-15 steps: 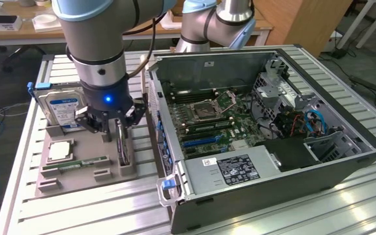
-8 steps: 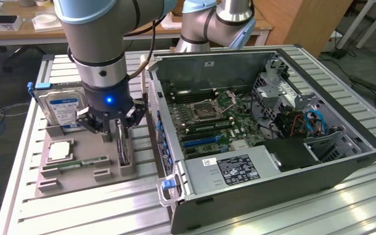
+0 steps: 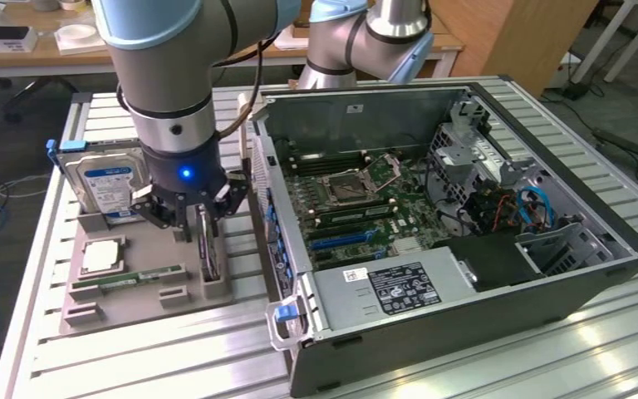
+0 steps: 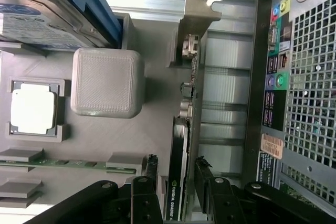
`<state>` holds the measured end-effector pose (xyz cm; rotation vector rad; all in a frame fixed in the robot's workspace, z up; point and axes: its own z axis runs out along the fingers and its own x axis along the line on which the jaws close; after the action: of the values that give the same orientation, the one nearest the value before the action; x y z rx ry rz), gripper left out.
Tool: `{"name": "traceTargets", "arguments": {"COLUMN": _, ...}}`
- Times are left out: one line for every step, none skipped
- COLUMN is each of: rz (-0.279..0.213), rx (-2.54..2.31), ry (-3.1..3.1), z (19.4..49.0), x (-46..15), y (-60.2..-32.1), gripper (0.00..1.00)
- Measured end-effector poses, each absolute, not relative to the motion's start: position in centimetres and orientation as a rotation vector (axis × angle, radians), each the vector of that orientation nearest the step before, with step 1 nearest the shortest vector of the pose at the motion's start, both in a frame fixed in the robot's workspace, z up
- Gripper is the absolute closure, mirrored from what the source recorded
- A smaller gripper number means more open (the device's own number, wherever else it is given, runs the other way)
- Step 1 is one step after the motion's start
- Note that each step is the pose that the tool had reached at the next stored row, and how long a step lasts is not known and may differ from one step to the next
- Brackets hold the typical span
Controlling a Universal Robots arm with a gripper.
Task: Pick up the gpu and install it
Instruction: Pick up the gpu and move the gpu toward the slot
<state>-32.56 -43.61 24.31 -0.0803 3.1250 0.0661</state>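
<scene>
Pincer [image 4: 176, 160] open, straddling upright gpu [image 4: 180, 135], seemingly not touching

In the exterior view my gripper [image 3: 202, 229] covers most of the gpu [image 3: 210, 264], and the arm [image 3: 164, 75] hides one edge of the hard drive [image 3: 100, 179]. In the wrist view the picture's edge cuts off the gpu's [image 4: 177, 182] near end between the fingers [image 4: 142, 195]. I can't read the sticker [image 4: 272, 148] on the case [image 4: 310, 77].

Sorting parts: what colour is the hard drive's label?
Blue and white label, clearest in the exterior view.
</scene>
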Motion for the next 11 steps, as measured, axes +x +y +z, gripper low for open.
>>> {"name": "traceTargets", "arguments": {"rz": 0.066, "rx": -0.08, "ry": 3.125, "z": 24.2, "x": -32.6, "y": -43.5, "gripper": 0.58}}
{"name": "traceTargets", "arguments": {"rz": 0.066, "rx": -0.08, "ry": 3.125, "z": 24.1, "x": -32.6, "y": -43.5, "gripper": 0.58}}
{"name": "traceTargets", "arguments": {"rz": 0.066, "rx": -0.08, "ry": 3.125, "z": 24.0, "x": -32.6, "y": -43.5, "gripper": 0.58}}
{"name": "traceTargets", "arguments": {"rz": 0.066, "rx": -0.08, "ry": 3.125, "z": 23.9, "x": -32.6, "y": -43.4, "gripper": 0.58}}
{"name": "traceTargets", "arguments": {"rz": 0.066, "rx": -0.081, "ry": 3.125, "z": 23.9, "x": -32.5, "y": -43.4, "gripper": 0.58}}
{"name": "traceTargets", "arguments": {"rz": 0.066, "rx": -0.081, "ry": 3.125, "z": 23.7, "x": -32.5, "y": -43.4, "gripper": 0.58}}
{"name": "traceTargets", "arguments": {"rz": 0.066, "rx": -0.08, "ry": 3.125, "z": 23.6, "x": -32.6, "y": -43.4, "gripper": 0.58}}
{"name": "traceTargets", "arguments": {"rz": 0.066, "rx": -0.08, "ry": 3.125, "z": 23.5, "x": -32.6, "y": -43.4, "gripper": 0.58}}
{"name": "traceTargets", "arguments": {"rz": 0.066, "rx": -0.08, "ry": 3.125, "z": 23.4, "x": -32.6, "y": -43.4, "gripper": 0.58}}
{"name": "traceTargets", "arguments": {"rz": 0.066, "rx": -0.08, "ry": 3.125, "z": 23.3, "x": -32.6, "y": -43.4, "gripper": 0.58}}
{"name": "traceTargets", "arguments": {"rz": 0.066, "rx": -0.08, "ry": 3.125, "z": 23.2, "x": -32.6, "y": -43.4, "gripper": 0.58}}
